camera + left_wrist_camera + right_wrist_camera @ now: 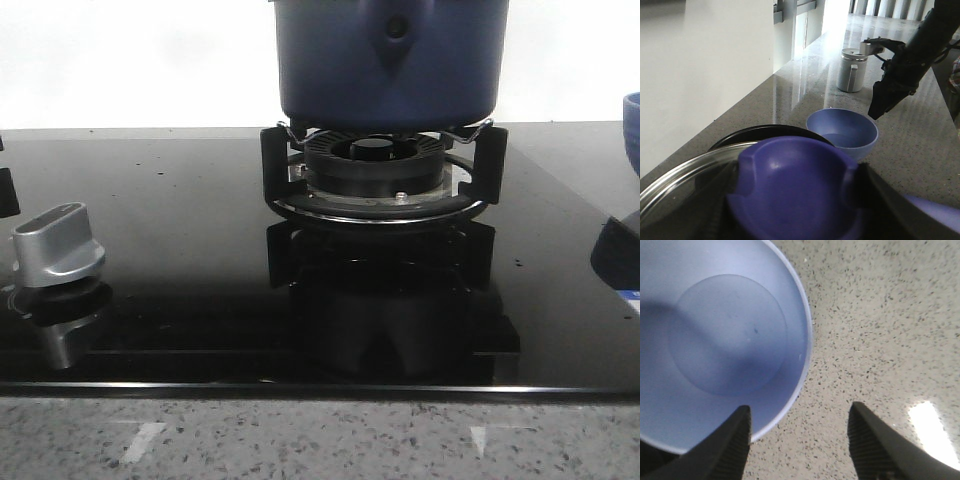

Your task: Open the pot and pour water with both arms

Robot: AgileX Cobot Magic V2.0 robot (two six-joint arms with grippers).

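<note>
Right hand (800, 440) sat open over the bowl (715, 340) rim, left hand's state unclear at the lid knob (795, 190); a knock could tip the bowl.

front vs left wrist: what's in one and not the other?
Only the front view: the burner under the pot, the black glass cooktop and its silver knob. Only the left wrist view: the glass lid with its blue knob close to the camera, a metal cup, and the right gripper above the counter. Both: the light blue bowl, just a sliver at the front view's right edge.
</note>
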